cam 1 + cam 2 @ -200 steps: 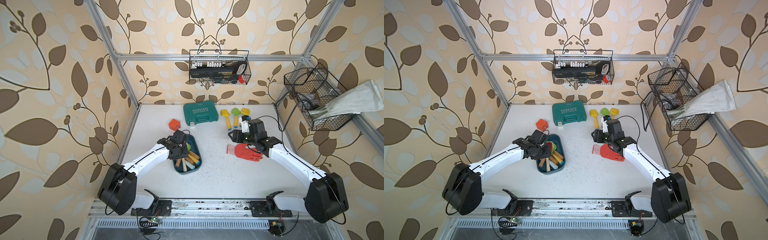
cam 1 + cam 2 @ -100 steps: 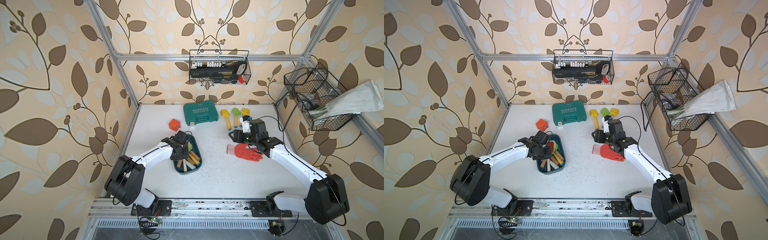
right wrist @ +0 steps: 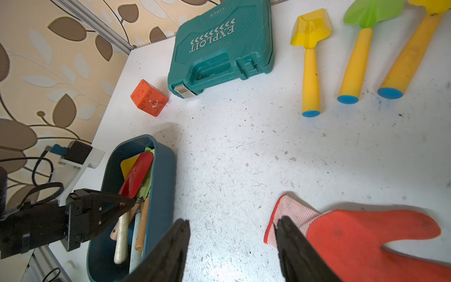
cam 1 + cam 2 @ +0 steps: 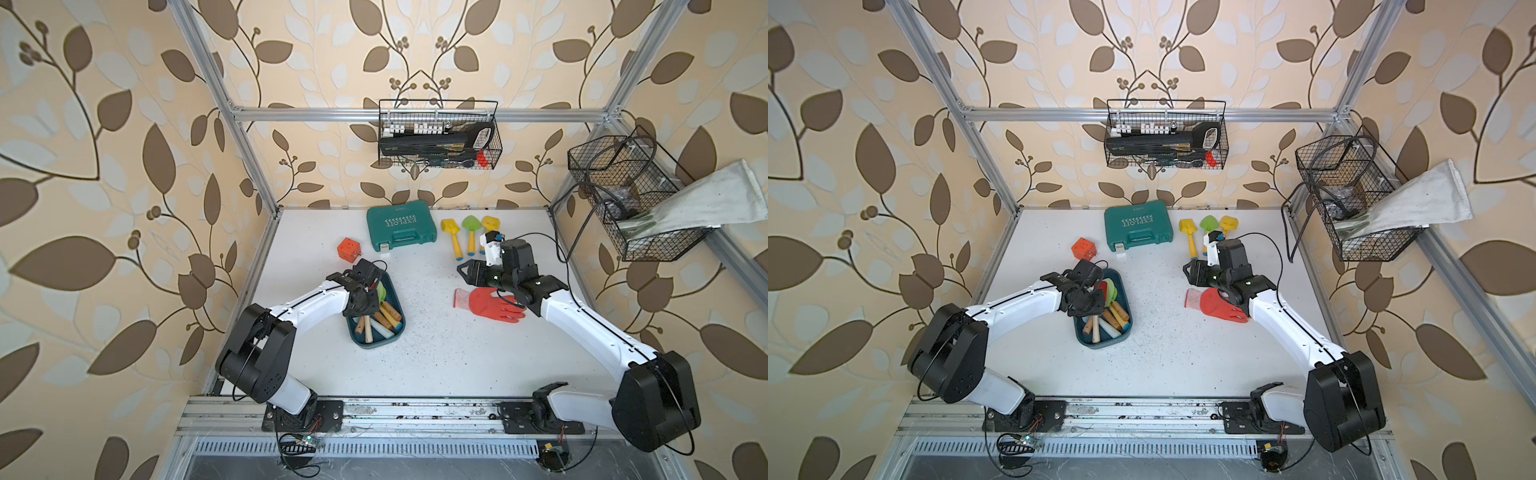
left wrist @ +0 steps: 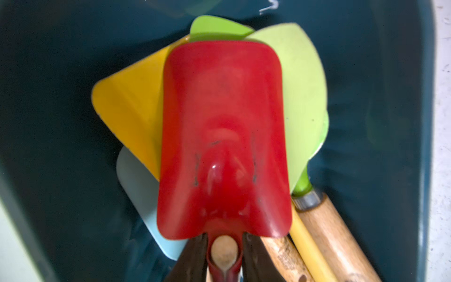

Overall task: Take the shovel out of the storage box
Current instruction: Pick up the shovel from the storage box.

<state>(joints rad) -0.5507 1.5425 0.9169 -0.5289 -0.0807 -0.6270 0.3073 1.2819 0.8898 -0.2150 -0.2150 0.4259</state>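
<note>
Handles crowd the near end of the storage box (image 4: 375,341), which sits on the left half of the table (image 4: 436,365). Just beyond them the left gripper (image 3: 133,202) reaches down into the box, its jaws pinched on the neck of the red shovel (image 5: 224,136). The shovel's blade lies on top of yellow, green and pale blue blades at the far end. The hold looks narrow and close to the blade, so the lift should go straight up and slowly. That should let the handle clear the wall without dragging its neighbours. Right of the box, the right gripper (image 4: 462,272) hovers with jaws apart and empty, just beyond an orange glove (image 4: 492,305). Three toy shovels (image 4: 471,232) and a green case (image 4: 401,228) lie at the far edge.
</note>
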